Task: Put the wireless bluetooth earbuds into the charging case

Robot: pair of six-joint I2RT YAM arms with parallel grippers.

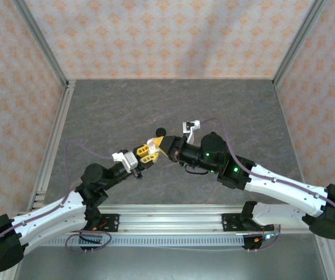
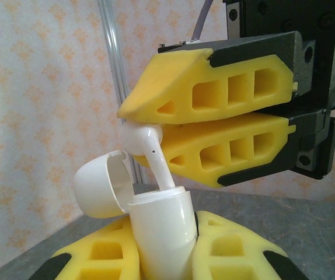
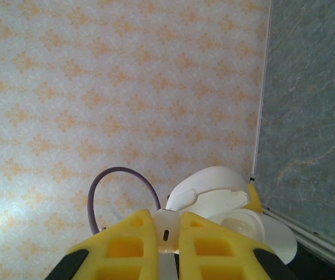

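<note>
Nearest the left wrist camera, at 6 o'clock: left gripper [image 2: 164, 248] clenched on the charging case [image 2: 163, 227], white body gripped from both sides. Stands nearly upright, mouth up, lid [image 2: 100, 186] swung open toward 9 o'clock.

Just above the mouth: one white earbud [image 2: 156, 153], stem tip seemingly just inside the opening, head outside. Long axis from 11 o'clock at the head to 5 o'clock at the tip, so tilted a little against the case's own line.

Behind and above, at 2 o'clock and pointing toward 9: right gripper [image 2: 133, 133], pinching the earbud's head between its two tips. Nearer of the two arms to the earbud, plainly, since already grasping it.

Judged from this: a push along the stem's line, down toward 5 o'clock, right arm travelling and left arm only bracing. Probably a slight straightening of the stem first, to avoid jamming on the rim.

Counted: one earbud, one case, two grippers.

Farthest, seen from above on the table [image 1: 126, 105], at 12 o'clock from where the grippers meet: one small dark round thing [image 1: 160, 132], too small to name.
</note>
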